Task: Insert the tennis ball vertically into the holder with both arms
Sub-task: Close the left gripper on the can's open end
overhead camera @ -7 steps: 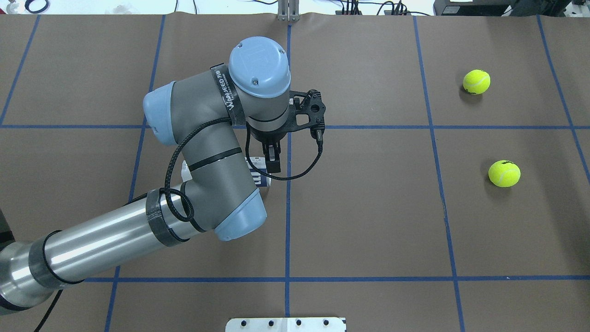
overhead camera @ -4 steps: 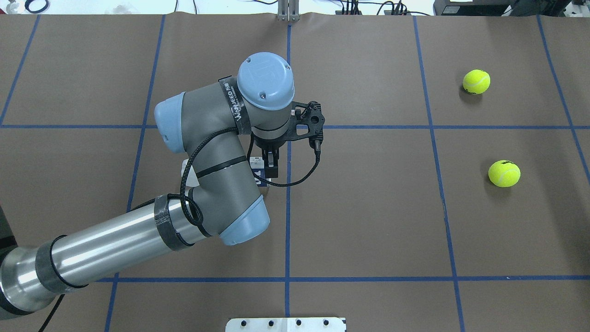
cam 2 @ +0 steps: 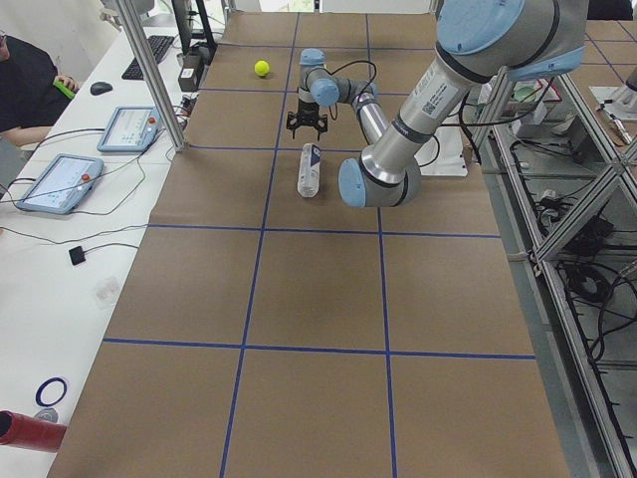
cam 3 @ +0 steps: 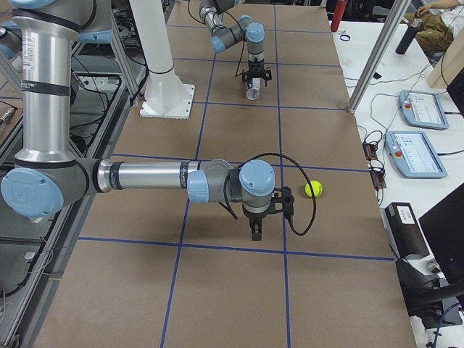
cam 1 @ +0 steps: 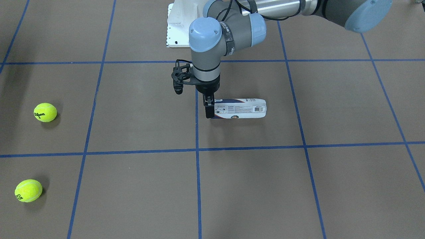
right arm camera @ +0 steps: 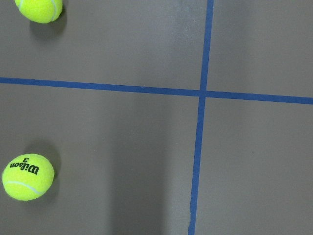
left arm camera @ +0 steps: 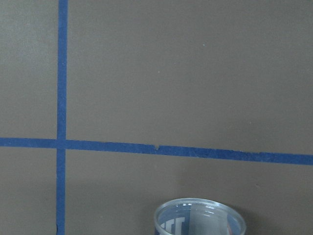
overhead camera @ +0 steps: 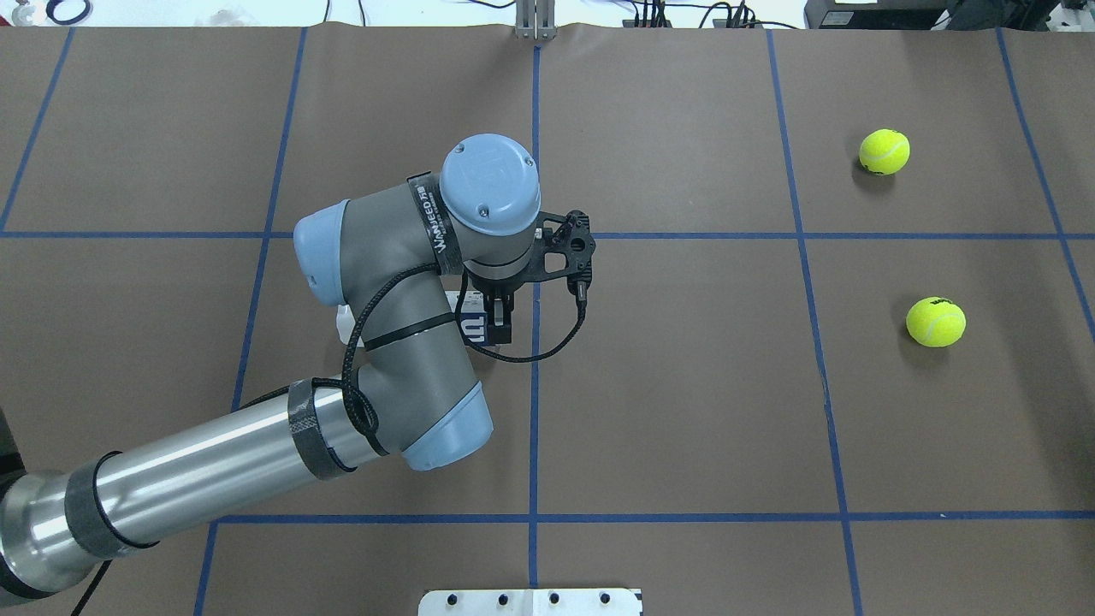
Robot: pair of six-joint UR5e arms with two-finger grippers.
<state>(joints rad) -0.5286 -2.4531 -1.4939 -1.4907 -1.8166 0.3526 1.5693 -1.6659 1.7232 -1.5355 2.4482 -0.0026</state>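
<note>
The holder (cam 1: 239,108), a clear can with a white and navy label, lies on its side on the brown table. The arm hides most of it in the overhead view (overhead camera: 472,328). My left gripper (cam 1: 208,108) points straight down at the can's open end, fingers wide open and holding nothing. It also shows in the overhead view (overhead camera: 499,321). The can's open rim (left arm camera: 200,218) shows in the left wrist view. Two yellow tennis balls (overhead camera: 884,151) (overhead camera: 936,322) lie far to the right. My right gripper (cam 3: 255,228) hangs near them; I cannot tell its state.
A white metal pedestal base (cam 1: 179,26) stands at the robot's side of the table. Blue tape lines (overhead camera: 534,385) divide the brown mat. Both balls show in the right wrist view (right arm camera: 28,177) (right arm camera: 39,10). Operators' tablets (cam 2: 60,181) lie beyond the table's far edge.
My left arm has lowered, bringing the gripper down to the can's open end. The can and the balls have not moved.
</note>
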